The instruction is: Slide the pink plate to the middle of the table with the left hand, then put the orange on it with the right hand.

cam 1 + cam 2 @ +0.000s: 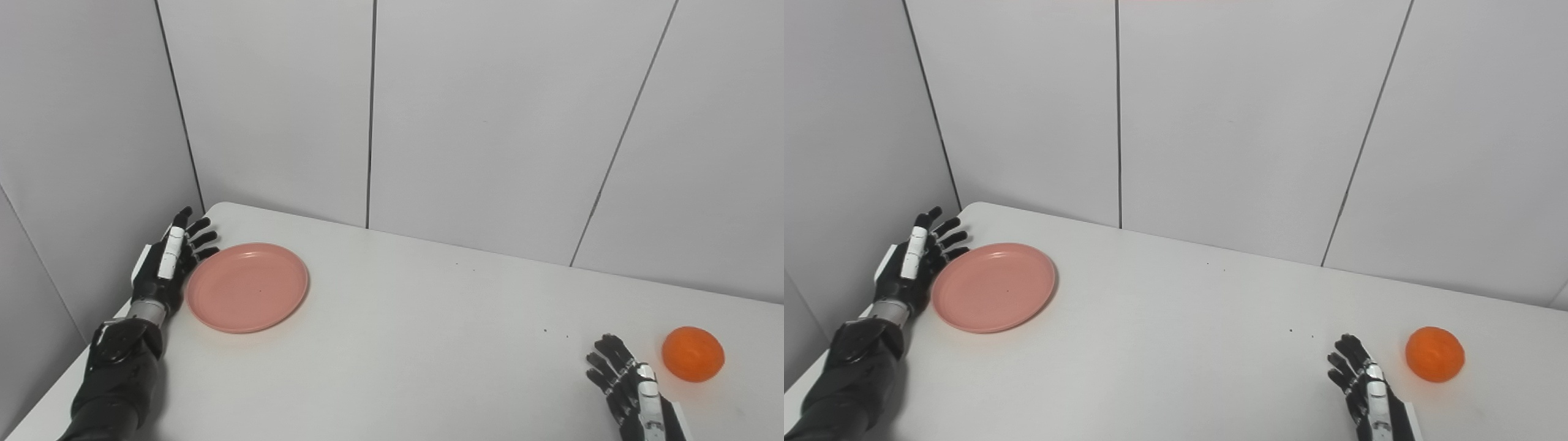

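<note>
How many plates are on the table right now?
1. The pink plate lies flat at the table's far left, beside the open left hand. Nothing on the table could be hiding another.

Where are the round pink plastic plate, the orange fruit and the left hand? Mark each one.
round pink plastic plate (247,286), left eye view, flat centre.
orange fruit (693,354), left eye view, middle of its peel.
left hand (164,266), left eye view, back of the hand.

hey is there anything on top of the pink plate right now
Nothing lies on the round pink plastic plate; its whole upper face shows bare. The orange sits apart on the white table. What lies beneath the plate is covered, presumably only tabletop.
</note>
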{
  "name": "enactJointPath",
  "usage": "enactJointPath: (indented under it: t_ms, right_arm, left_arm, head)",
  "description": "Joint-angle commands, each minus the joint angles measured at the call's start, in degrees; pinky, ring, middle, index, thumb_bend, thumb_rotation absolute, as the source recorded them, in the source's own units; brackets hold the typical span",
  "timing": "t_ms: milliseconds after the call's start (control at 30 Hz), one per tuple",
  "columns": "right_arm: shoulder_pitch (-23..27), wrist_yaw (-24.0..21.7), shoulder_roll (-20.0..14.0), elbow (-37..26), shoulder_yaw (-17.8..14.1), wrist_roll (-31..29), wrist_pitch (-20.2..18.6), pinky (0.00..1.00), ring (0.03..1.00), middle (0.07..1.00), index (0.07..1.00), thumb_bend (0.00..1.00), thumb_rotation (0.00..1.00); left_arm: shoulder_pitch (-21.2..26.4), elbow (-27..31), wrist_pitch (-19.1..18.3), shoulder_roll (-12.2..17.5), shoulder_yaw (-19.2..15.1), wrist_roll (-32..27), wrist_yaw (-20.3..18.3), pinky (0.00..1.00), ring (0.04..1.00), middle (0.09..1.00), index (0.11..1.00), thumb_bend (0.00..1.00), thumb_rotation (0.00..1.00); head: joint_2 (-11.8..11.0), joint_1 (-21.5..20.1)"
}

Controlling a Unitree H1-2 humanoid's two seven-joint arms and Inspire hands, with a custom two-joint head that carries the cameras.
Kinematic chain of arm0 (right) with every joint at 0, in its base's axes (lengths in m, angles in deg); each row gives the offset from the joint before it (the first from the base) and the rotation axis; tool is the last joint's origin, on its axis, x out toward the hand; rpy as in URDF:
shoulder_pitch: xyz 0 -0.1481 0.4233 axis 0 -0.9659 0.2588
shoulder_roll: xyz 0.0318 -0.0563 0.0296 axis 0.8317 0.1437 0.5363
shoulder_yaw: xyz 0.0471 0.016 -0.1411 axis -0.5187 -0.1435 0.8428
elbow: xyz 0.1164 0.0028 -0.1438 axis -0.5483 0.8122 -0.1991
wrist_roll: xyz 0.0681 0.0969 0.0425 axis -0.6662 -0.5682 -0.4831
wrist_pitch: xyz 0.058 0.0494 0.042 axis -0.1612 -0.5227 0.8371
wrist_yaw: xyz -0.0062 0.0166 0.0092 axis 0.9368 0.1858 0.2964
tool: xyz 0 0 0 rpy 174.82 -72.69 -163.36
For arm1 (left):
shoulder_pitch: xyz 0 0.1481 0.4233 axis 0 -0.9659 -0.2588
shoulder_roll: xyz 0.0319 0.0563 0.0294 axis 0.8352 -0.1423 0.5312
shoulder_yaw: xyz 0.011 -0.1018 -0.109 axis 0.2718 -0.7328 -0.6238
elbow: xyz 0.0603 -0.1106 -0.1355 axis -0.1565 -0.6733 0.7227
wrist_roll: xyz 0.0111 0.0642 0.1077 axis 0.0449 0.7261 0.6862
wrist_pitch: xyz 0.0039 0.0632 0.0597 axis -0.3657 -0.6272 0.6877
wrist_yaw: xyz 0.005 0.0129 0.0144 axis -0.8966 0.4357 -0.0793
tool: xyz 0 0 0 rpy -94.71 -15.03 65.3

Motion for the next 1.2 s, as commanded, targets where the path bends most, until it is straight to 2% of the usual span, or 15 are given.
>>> enactJointPath:
  t_ms: [0,133,267,433,567,667,767,1067,1167]
  right_arm:
    - [-4.49,0.23,0.97,2.64,0.26,0.12,-0.31,0.88,0.871,0.887,0.862,0.75,0.96]
    - [-4.49,0.29,0.98,2.5,0.4,0.37,-0.31,0.88,0.873,0.89,0.864,0.75,0.97]
    - [-4.53,0.29,1.08,2.44,0.31,0.29,-0.4,0.89,0.874,0.889,0.863,0.74,0.97]
    - [-4.46,0.23,1.13,2.76,0.22,0.42,-0.18,0.89,0.878,0.892,0.867,0.74,0.97]
    - [-4.46,0.23,1.13,2.75,0.31,0.71,-0.1,0.89,0.877,0.892,0.867,0.74,0.98]
    - [-4.47,0.34,1.27,2.62,0.37,0.86,-0.32,0.89,0.879,0.894,0.868,0.75,0.97]
    - [-4.46,0.26,1.34,2.59,0.47,0.92,-0.27,0.9,0.88,0.895,0.869,0.74,0.98]
    - [-4.5,0.65,1.83,2.44,0.43,1.05,-0.25,0.88,0.871,0.886,0.855,0.74,0.97]
    - [-4.53,0.68,1.83,2.29,0.46,0.96,-0.52,0.88,0.87,0.886,0.857,0.74,0.97]
  left_arm:
    - [1.11,-0.76,2.26,-0.54,-0.18,-0.35,-0.66,0.74,0.838,0.882,0.954,1.0,0.85]
    - [0.98,-1.6,2.35,-0.68,-0.16,0.01,-0.88,0.72,0.855,0.901,0.981,0.96,0.87]
    - [0.7,-1.56,2.35,-0.95,-0.28,0.19,-1.27,0.7,0.865,0.913,0.998,1.0,0.86]
    - [0.5,-1.67,2.35,-1.38,-0.78,-0.6,-3.15,0.67,0.864,0.904,1.0,0.99,0.83]
    - [0.47,-0.78,2.32,-2.27,-1.1,-0.9,-3.87,0.68,0.849,0.904,1.0,0.98,0.83]
    - [0.34,0.87,2.35,-2.99,-0.77,-0.85,-4.5,0.71,0.87,0.949,1.0,1.0,0.83]
    - [0.69,1.09,2.33,-3.37,-0.77,-1.32,-4.92,0.72,0.873,0.951,1.0,1.0,0.83]
    - [-0.47,5.32,0.61,-5.06,1.88,0.92,-0.87,0.76,0.898,0.945,1.0,1.0,0.88]
    - [-1.8,8.67,-0.59,-5.82,2.6,2.09,1.67,0.74,0.897,0.929,1.0,1.0,0.89]
  head:
    - [0.05,-0.08]
    - [0.1,-0.29]
    - [0.19,-0.29]
    - [0.19,-0.29]
    - [0.25,-0.54]
    - [0.26,-0.78]
    - [0.24,-0.89]
    - [0.34,-1.37]
    - [0.43,-1.43]
